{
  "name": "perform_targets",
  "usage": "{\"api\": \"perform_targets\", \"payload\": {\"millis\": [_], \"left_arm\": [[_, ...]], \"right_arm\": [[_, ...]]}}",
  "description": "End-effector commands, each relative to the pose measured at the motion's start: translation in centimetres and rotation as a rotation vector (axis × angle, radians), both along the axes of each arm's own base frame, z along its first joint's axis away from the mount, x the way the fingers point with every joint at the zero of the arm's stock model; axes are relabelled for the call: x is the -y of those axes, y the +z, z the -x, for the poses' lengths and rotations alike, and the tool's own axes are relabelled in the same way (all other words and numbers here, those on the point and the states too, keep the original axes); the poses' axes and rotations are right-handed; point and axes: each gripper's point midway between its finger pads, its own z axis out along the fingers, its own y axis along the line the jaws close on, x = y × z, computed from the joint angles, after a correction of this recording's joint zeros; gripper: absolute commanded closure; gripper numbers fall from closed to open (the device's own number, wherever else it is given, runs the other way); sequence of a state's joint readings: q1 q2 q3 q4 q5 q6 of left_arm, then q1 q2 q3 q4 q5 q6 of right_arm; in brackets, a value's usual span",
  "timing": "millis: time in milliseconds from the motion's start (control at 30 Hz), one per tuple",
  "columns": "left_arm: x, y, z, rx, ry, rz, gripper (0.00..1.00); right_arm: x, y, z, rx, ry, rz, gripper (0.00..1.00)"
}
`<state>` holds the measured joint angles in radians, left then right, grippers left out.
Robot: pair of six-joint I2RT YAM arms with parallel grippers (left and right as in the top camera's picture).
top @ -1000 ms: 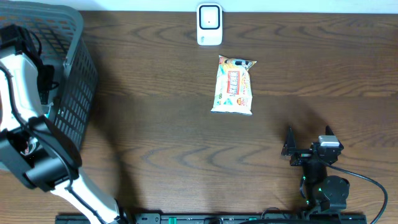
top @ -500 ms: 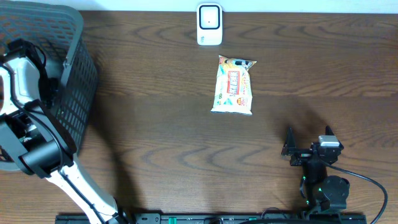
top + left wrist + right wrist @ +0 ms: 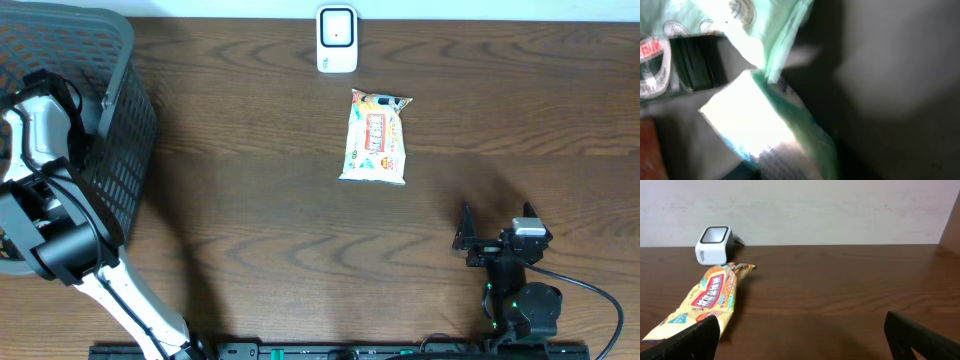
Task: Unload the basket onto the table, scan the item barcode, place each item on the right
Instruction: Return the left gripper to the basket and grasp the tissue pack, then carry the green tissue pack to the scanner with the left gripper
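The white barcode scanner stands at the table's far edge, also in the right wrist view. A yellow snack packet lies flat just in front of it. My left arm reaches down into the grey basket; its fingers are hidden. The left wrist view shows a blurred green and white packet at its lower middle, with a striped patch at its lower end. My right gripper rests near the front edge, open and empty.
The basket takes up the table's left end and holds other printed packets. A pale wall rises behind the scanner. Dark wood table lies between the arms.
The left arm has sunk a little deeper into the basket. The right arm, the yellow packet and the scanner have not moved.
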<state>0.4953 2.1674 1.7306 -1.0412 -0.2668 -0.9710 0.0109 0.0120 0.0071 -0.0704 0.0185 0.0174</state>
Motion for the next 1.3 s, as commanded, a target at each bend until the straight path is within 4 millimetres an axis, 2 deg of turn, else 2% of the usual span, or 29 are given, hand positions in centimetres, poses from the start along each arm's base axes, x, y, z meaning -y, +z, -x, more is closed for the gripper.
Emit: {"api": "perform_targets", "payload": {"millis": [0,33,67,133,300,433,533,633,733,800,900,1000,1033,1133,1267], "left_arm": [[-0.5,4.4,-0.6,0.069,-0.055,-0.058,0.81],[-0.6,5.5,-0.6,0.093,-0.055,-0.072,0.9],[-0.6,6.9,-0.7,0.125,-0.054,-0.09,0.92],[-0.5,9.6,-0.6,0.183,-0.054,-0.123,0.92],[0.1,17.8,0.3,0.373,-0.053,-0.225,0.92],[2.1,24.6,1.0,0.594,-0.08,-0.259,0.92],[5.2,28.8,1.1,0.781,-0.151,-0.194,0.92],[9.8,32.4,0.8,0.96,-0.27,-0.078,0.92],[14.4,34.9,0.3,1.061,-0.424,-0.014,0.92],[17.7,36.2,-0.5,1.084,-0.605,-0.032,0.92],[22.9,36.6,-2.0,1.062,-0.934,-0.069,0.92],[28.4,34.6,-3.5,0.982,-1.235,-0.056,0.92],[30.3,33.5,-4.0,0.945,-1.334,-0.046,0.92],[34.1,29.9,-5.3,0.824,-1.529,-0.025,0.92],[37.6,24.2,-7.3,0.628,-1.708,-0.034,0.92]], "right_arm": [[0.2,-0.1,0.0,-0.002,-0.007,0.007,0.01],[0.2,-0.1,0.0,-0.002,-0.007,0.007,0.01],[0.2,-0.1,0.0,-0.002,-0.007,0.007,0.01],[0.2,-0.1,0.0,-0.002,-0.007,0.007,0.01],[0.2,-0.1,0.0,-0.002,-0.007,0.007,0.01],[0.2,-0.1,0.0,-0.002,-0.007,0.007,0.01],[0.2,-0.1,0.0,-0.002,-0.007,0.007,0.01],[0.2,-0.1,0.0,-0.002,-0.007,0.007,0.01],[0.2,-0.1,0.0,-0.002,-0.007,0.007,0.01],[0.2,-0.1,0.0,-0.002,-0.007,0.007,0.01],[0.2,-0.1,0.0,-0.002,-0.007,0.007,0.01],[0.2,-0.1,0.0,-0.002,-0.007,0.007,0.01],[0.2,-0.1,0.0,-0.002,-0.007,0.007,0.01],[0.2,-0.1,0.0,-0.002,-0.007,0.007,0.01],[0.2,-0.1,0.0,-0.002,-0.007,0.007,0.01]]}}
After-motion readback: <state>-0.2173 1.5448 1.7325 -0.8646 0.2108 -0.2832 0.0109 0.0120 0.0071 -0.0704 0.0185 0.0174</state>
